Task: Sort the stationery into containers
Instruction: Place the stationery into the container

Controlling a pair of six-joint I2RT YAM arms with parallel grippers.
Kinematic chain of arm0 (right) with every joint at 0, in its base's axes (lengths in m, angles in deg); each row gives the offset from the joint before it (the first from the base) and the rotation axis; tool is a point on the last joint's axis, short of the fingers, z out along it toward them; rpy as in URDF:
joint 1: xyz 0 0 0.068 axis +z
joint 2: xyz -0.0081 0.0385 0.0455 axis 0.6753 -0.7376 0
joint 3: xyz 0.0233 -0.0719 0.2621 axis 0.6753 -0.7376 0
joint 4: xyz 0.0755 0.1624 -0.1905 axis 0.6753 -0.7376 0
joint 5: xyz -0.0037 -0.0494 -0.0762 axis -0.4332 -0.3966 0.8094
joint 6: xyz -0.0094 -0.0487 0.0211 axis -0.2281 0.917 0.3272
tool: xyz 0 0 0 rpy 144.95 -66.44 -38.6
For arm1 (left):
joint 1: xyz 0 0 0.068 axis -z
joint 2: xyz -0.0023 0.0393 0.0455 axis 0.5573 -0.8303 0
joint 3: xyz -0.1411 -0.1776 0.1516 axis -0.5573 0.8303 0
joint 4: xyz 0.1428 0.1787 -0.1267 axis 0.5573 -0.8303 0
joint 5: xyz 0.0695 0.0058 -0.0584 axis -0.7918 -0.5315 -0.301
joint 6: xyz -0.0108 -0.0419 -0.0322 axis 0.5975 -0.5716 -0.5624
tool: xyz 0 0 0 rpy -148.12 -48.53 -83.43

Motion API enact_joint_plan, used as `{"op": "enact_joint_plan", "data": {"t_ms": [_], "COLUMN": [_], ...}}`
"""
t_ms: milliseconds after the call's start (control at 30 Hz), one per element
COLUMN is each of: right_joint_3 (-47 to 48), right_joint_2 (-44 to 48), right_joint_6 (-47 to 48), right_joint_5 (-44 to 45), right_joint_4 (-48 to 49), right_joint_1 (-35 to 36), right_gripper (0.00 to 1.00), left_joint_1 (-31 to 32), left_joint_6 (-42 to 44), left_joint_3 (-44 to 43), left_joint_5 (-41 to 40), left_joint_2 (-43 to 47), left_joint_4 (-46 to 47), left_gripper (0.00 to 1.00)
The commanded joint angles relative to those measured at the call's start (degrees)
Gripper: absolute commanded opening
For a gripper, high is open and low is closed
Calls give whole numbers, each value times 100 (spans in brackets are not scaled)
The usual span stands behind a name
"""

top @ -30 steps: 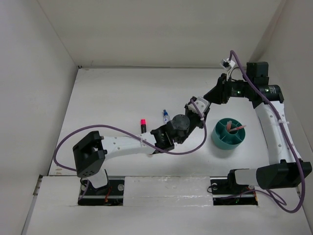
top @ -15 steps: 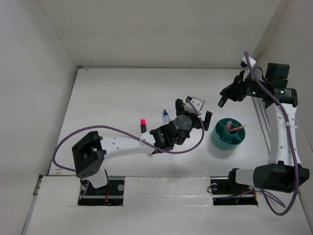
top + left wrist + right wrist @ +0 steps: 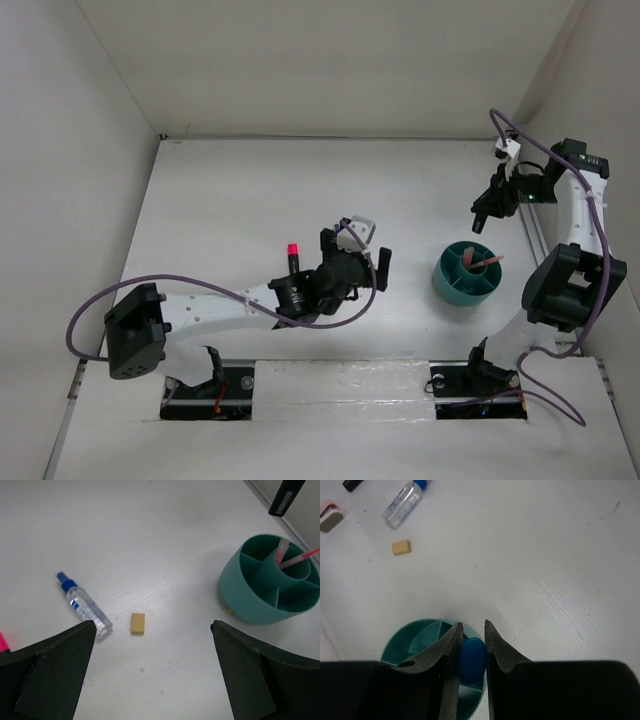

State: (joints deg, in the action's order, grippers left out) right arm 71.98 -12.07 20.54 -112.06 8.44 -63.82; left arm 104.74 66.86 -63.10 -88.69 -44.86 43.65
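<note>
A: Teal organiser cup sits on the tabletop; the right fingers are clamped on a blue-capped highlighter right above it.
B: And the left fingers?
A: Spread wide over the tan eraser, beside the spray bottle.

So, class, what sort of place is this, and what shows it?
Probably a robotics lab test cell: a left arm and right arm bolted to a white table boxed in by plain walls, with a teal organiser cup, bottle and eraser laid out.
</note>
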Motion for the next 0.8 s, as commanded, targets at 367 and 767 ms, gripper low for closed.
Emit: {"op": "enact_joint_plan", "data": {"t_ms": [367, 767], "right_joint_3": [30, -462], "right_joint_2": [-170, -223], "right_joint_6": [842, 1053], "right_joint_5": [-191, -77], "right_joint_4": [-642, -642], "right_joint_1": [157, 104], "right_gripper": [0, 6], "left_joint_1": [14, 14], "left_joint_6": [-559, -901], "left_joint_3": [802, 750], "left_joint_5": [-428, -534], "left_joint_2": [1083, 1268], "left_joint_4": [-690, -1024], "left_gripper": [100, 100]}}
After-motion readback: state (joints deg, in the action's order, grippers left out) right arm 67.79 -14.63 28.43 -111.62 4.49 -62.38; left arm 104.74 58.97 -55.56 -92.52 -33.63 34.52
